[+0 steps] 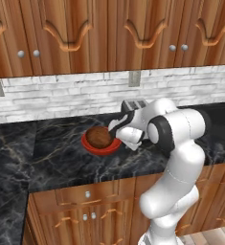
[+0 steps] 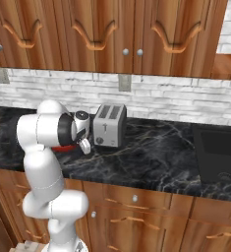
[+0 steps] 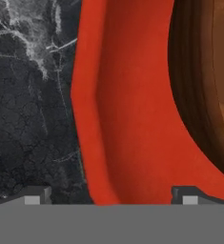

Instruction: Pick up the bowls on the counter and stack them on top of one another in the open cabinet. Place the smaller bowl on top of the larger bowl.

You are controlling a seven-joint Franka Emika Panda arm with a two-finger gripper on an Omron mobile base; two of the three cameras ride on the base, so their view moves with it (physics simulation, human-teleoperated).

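Hand view: one red bowl (image 3: 127, 109), one brown bowl (image 3: 204, 86)

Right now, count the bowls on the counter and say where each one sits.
2. The red bowl sits on the black counter left of the toaster; the brown wooden bowl sits inside it. The arm may hide others.

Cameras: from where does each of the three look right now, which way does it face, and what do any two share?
Left base view: behind-left of the arm, facing the counter; white arm reaches to the red bowl holding the brown bowl.
Right base view: behind-right, facing the toaster; arm at left.
Hand view: on the hand, close over the red bowl's rim; open gripper straddles it.
Shared: every view shows the red bowl and black counter.
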